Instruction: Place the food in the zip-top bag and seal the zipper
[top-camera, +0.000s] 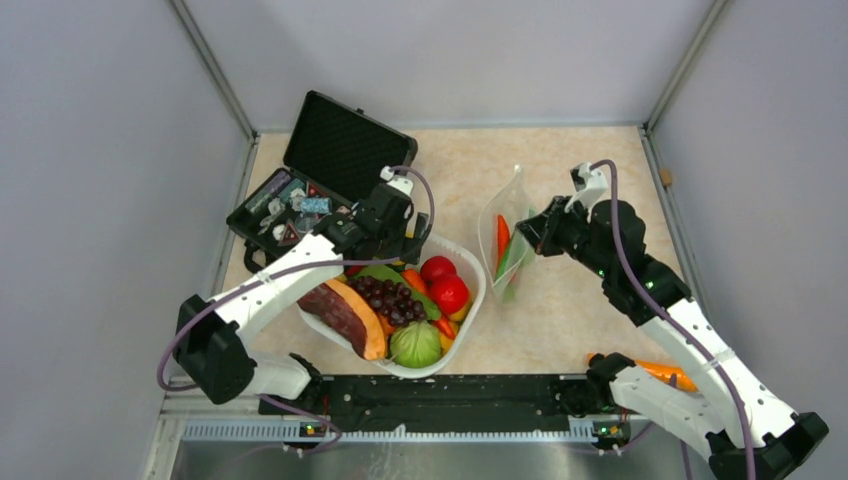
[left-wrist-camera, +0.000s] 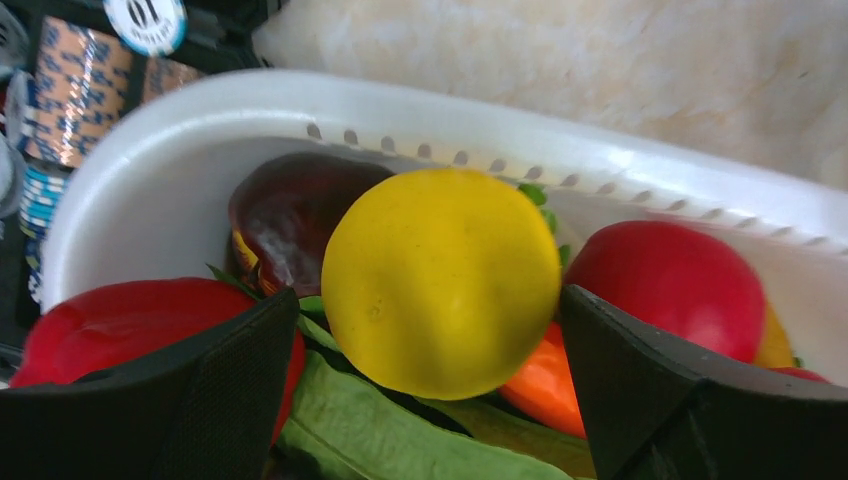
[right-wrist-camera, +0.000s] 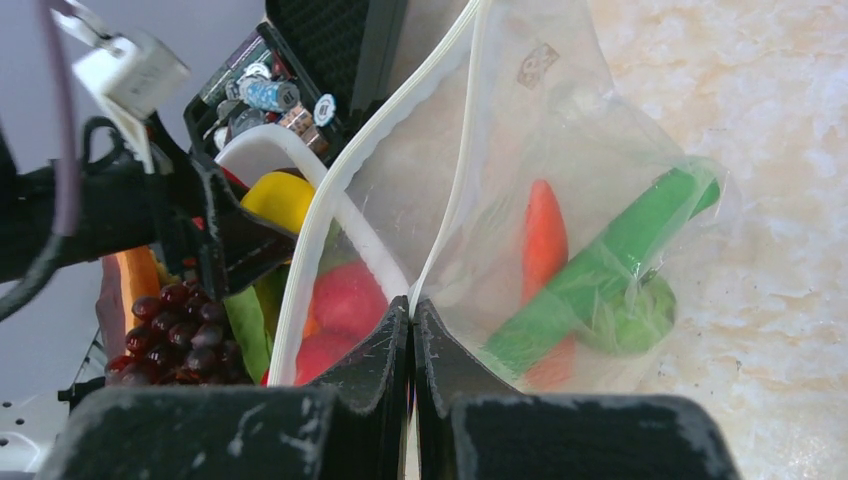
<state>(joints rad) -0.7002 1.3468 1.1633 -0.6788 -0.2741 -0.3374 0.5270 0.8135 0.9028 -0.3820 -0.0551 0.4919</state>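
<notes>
Beside the white perforated plastic basket (top-camera: 476, 292), holds the crinkly clear zip-top bag (top-camera: 508, 215), orange and green food (right-wrist-camera: 600, 250) inside, by its ribbed zipper (right-wrist-camera: 335, 185) in the clamped-shut right gripper (right-wrist-camera: 412, 315); straddles the glossy yellow lemon (left-wrist-camera: 440, 280) with left gripper (left-wrist-camera: 428, 300) spread wide.

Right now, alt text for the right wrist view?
The right gripper is shut on the zipper of the zip-top bag, holding its mouth open; an orange piece and a long green pod lie inside. A white basket shows beyond it.
</notes>
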